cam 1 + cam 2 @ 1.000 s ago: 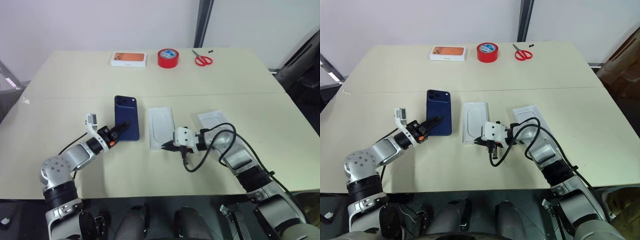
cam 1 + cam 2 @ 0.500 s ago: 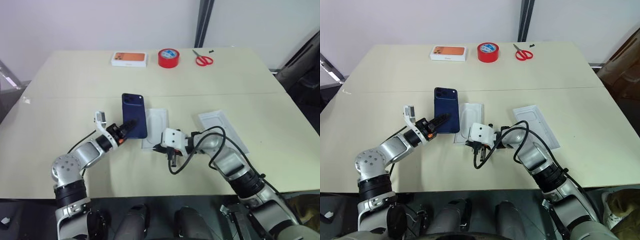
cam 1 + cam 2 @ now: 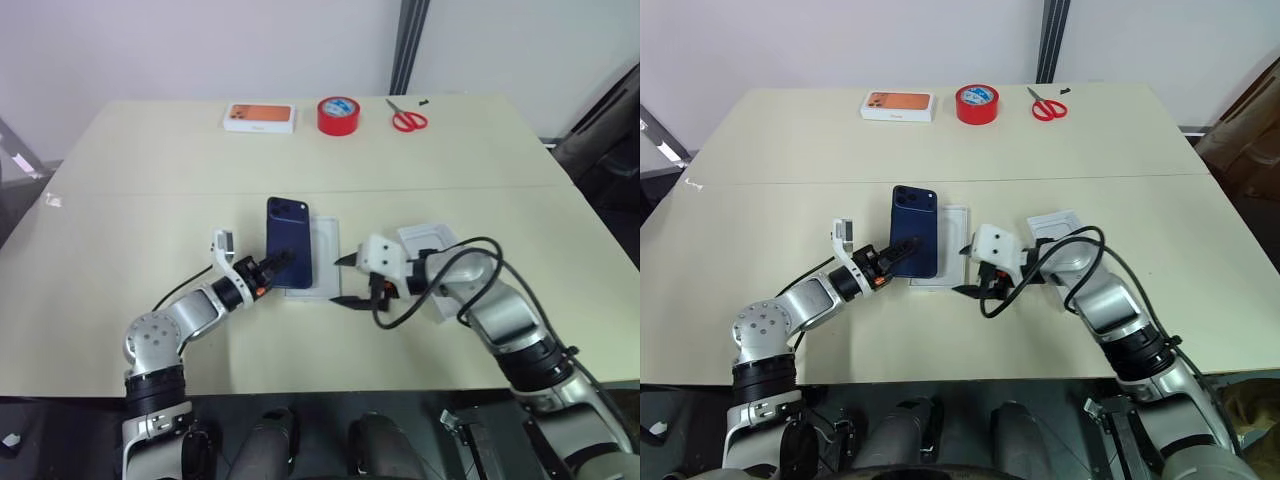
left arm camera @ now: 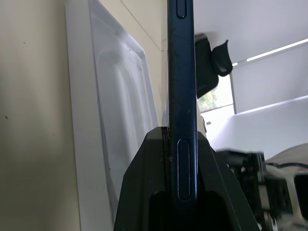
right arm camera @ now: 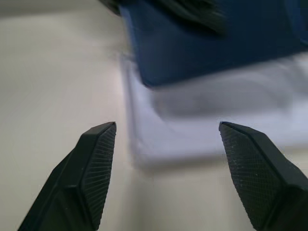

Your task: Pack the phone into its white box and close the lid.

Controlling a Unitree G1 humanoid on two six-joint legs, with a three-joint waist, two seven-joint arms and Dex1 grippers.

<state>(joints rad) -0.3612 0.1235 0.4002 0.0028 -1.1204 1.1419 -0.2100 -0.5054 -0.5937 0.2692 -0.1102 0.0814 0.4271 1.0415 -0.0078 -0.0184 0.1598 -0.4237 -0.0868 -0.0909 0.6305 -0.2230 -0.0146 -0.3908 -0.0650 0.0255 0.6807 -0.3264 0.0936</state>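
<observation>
The dark blue phone (image 3: 289, 252) is held at its near end, camera cluster at the far end, by my left gripper (image 3: 272, 268), which is shut on its front and back. It hangs a little above the left part of a thin white piece with a rounded recess (image 3: 325, 255). Just right of that piece, my right gripper (image 3: 343, 280) is open with nothing between its fingers (image 5: 98, 163). A second shallow white piece (image 3: 428, 237) lies behind my right wrist, partly hidden. Which of the two is the white box or the lid I cannot tell.
Along the table's far edge lie a white box printed with an orange phone (image 3: 258, 118), a red tape roll (image 3: 338, 115) and red scissors (image 3: 405, 120). A black cable (image 3: 400, 315) loops from my right wrist over the table.
My left gripper has carried the phone rightward until it overlaps the recessed white piece. My right gripper has opened part way and risen a little.
</observation>
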